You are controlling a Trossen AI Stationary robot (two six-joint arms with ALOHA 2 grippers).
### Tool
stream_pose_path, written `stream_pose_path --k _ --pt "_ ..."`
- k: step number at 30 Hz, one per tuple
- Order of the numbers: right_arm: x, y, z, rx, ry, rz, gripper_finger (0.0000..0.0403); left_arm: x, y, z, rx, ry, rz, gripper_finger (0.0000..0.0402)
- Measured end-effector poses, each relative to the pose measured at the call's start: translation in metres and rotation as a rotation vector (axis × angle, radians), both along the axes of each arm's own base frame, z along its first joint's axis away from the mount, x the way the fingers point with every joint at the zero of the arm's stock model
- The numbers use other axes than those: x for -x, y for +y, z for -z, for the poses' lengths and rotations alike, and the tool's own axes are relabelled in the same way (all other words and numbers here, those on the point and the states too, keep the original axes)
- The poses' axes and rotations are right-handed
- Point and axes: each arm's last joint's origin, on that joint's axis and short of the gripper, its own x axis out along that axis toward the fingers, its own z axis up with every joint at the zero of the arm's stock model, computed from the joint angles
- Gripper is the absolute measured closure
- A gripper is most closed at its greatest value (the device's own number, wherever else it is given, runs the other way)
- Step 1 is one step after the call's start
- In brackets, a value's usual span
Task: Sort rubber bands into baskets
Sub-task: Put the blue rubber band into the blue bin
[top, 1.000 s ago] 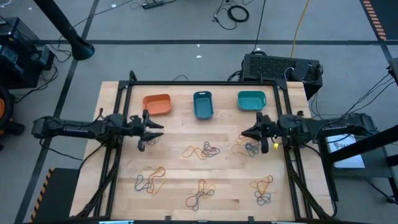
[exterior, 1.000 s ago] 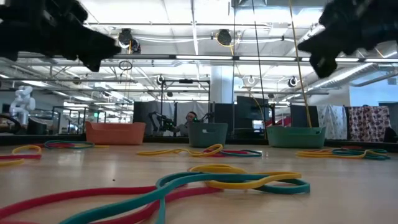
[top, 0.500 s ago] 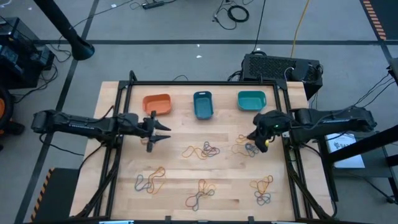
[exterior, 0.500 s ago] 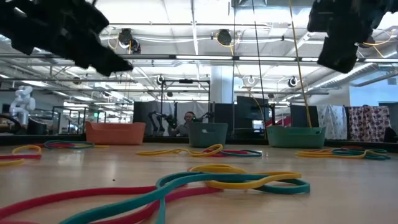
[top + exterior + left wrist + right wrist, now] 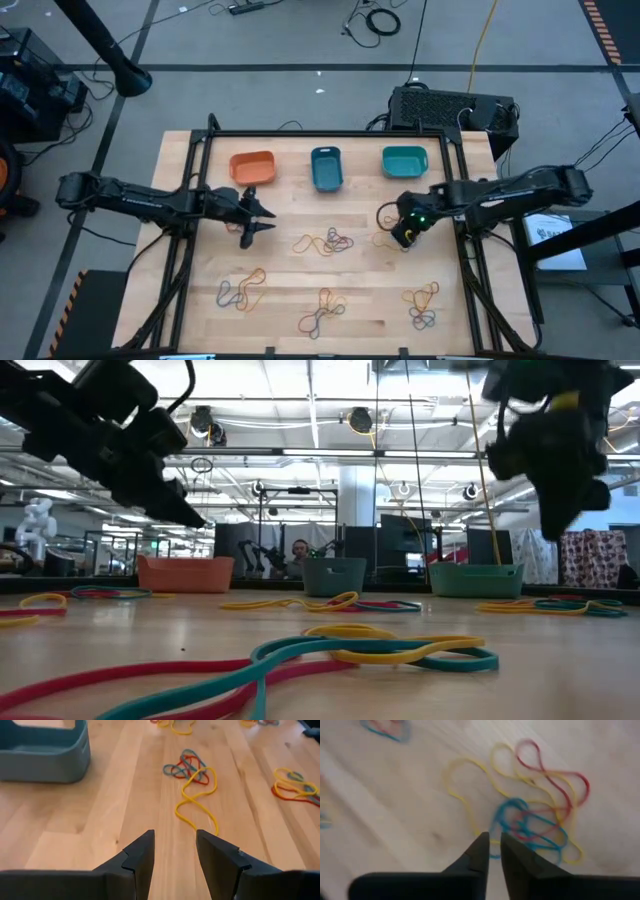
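Three baskets (image 5: 326, 167) look empty; every rubber band (image 5: 327, 241) lies on the table below them. Right gripper (image 5: 403, 236), nearly pressed together, hovers over one tangle; left gripper (image 5: 256, 215) is spread.

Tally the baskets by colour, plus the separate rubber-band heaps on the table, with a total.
Orange basket: 1
Blue basket: 1
Teal basket: 1
Band heaps: 6
Total: 9
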Motion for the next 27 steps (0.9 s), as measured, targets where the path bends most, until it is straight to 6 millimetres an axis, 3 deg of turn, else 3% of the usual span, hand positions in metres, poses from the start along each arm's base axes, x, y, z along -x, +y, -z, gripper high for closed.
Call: stream_pose_path --k 9,14,27 --pt "-0.003 0.000 0.021 0.021 0.194 -0.039 0.0280 -0.007 0.000 -0.002 -0.009 -0.060 0.003 0.0249" --pt "0.004 -0.002 0.024 0.063 0.302 0.026 0.0280 -0.008 0.000 -0.004 -0.005 -0.080 0.000 0.0249" --pt "0.006 -0.003 0.041 0.113 0.374 -0.002 0.0293 -0.011 -0.003 0.005 0.022 -0.027 0.006 0.0249"
